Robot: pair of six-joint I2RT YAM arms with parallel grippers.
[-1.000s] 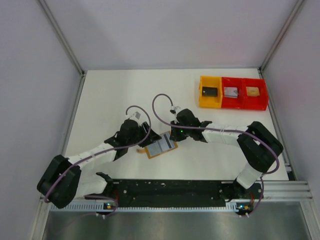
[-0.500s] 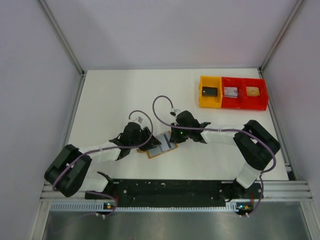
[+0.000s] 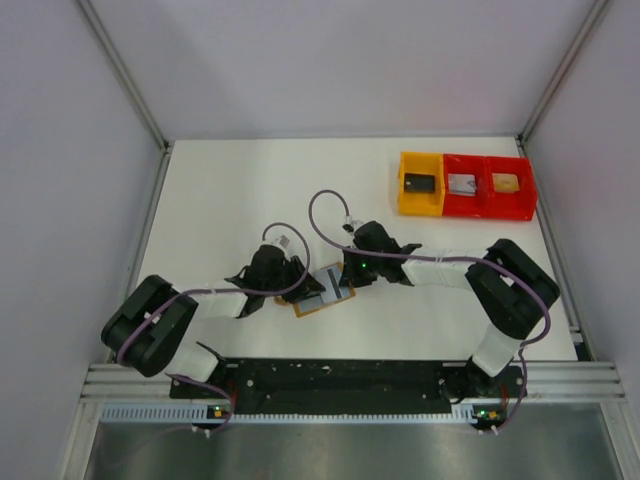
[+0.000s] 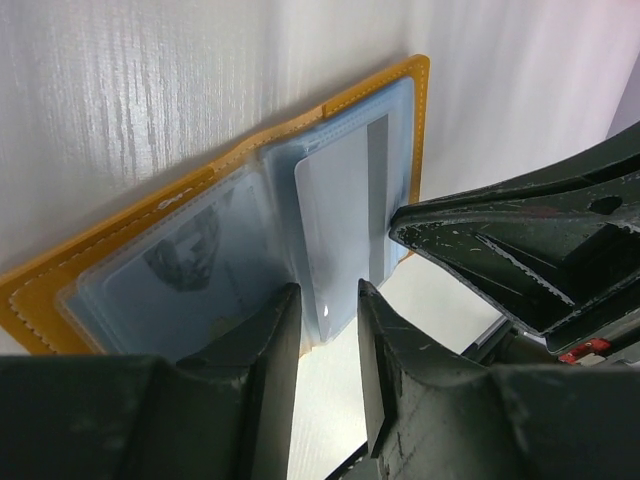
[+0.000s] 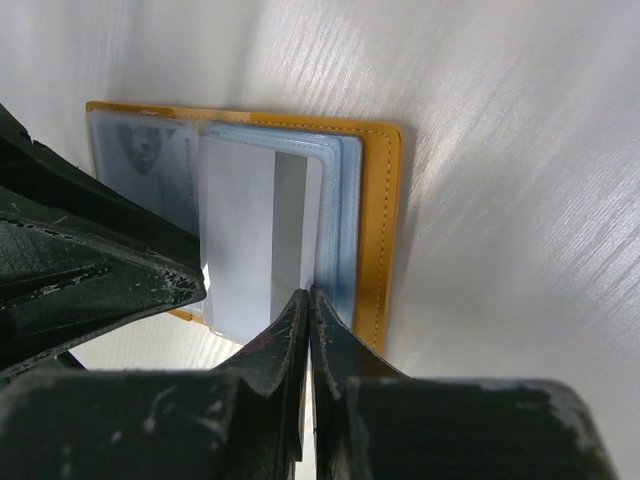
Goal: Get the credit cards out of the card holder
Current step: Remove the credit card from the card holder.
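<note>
The open card holder (image 3: 322, 291) lies mid-worktop (image 3: 220, 190) between both arms. The right gripper (image 5: 308, 297), pressed together, meets a credit card (image 5: 240, 230) at its edge. The left gripper (image 4: 328, 300), slightly spread, straddles that card; it should pinch squarely, then slide it out flat.

The white table (image 3: 220, 190) carries an open tan card holder (image 3: 325, 293) near its middle, grey-blue inner face up. Toward the far right corner a yellow tray (image 3: 420, 207) and red trays (image 3: 482, 208) sit side by side, touching, each compartment holding a small rectangle, seemingly black, silver and tan
</note>
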